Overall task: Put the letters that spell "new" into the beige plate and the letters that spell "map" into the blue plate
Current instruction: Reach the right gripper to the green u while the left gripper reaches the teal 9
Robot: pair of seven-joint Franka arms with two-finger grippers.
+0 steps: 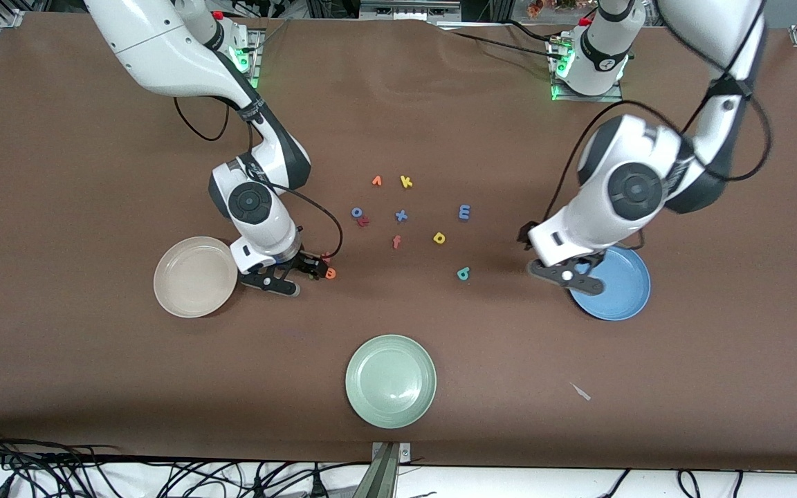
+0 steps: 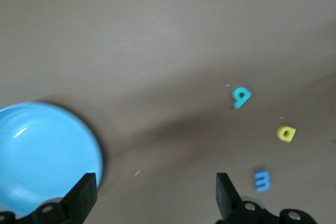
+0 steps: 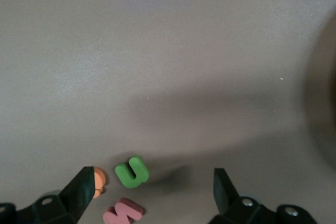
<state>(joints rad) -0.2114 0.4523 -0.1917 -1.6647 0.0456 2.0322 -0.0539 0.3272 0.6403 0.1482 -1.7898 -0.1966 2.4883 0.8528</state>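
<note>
Green n point(image 3: 132, 171) flat, upside-down beside w point(image 3: 123, 212)

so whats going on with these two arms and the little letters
Two robot arms are sorting foam letters into plates, and nothing is in a plate yet. The right tool is open, low beside the beige plate, over the green n, orange e and pink w. The left tool is open over the rim of the blue plate, holding nothing. The blue m, yellow a and teal p lie on the table between the arms.
</note>
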